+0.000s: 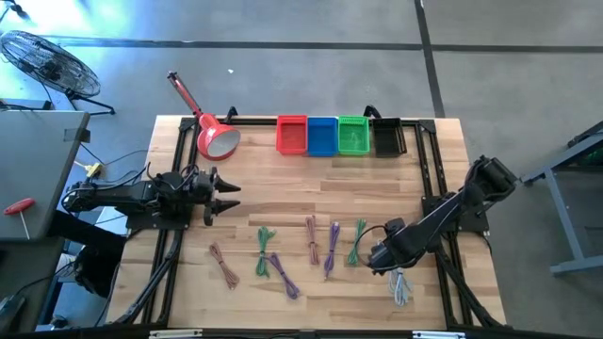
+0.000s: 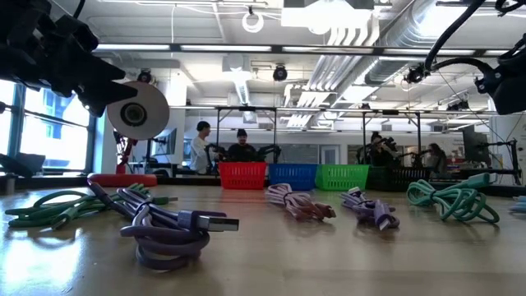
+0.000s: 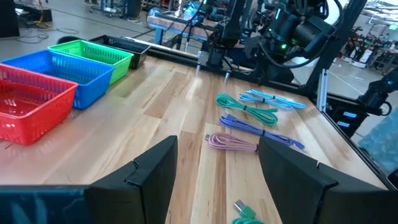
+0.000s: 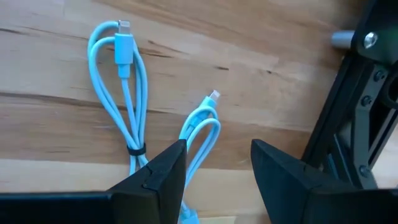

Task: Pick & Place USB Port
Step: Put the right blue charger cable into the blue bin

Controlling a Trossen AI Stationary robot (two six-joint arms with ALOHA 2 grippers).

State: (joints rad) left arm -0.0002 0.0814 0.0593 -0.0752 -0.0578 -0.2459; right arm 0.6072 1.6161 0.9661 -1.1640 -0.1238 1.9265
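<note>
We find the right gripper [image 1: 388, 266] low over the table's near right part, fingers [image 4: 163, 171] spread apart with nothing between them. Directly under it lie two light blue cables [image 4: 130, 93], each looped and tied; the wood shows in the gap between the fingers. From above, the same bundle [image 1: 402, 288] pokes out just beyond the gripper toward the near edge.

We note the left gripper [image 1: 226, 199] at the table's left side, raised off the wood, pointing across the table, jaws parted and empty.

Between the two arms a scatter of coiled cables sits on the wooden table [image 1: 283, 174]: a brown cable [image 1: 224, 265], a green cable [image 1: 263, 250], a purple cable [image 1: 283, 275], a pink-brown cable [image 1: 312, 237], another purple one [image 1: 332, 249] and a second green one [image 1: 356, 241]. None touches a gripper.

Along the far edge we count four bins in a row, touching side to side: red bin [image 1: 292, 135], blue bin [image 1: 322, 136], green bin [image 1: 353, 136], black bin [image 1: 386, 137]. Left of them stands a red lamp [image 1: 217, 139], shade above the wood.

In the low view, people [image 2: 201, 148] stand in the room beyond the bins.
</note>
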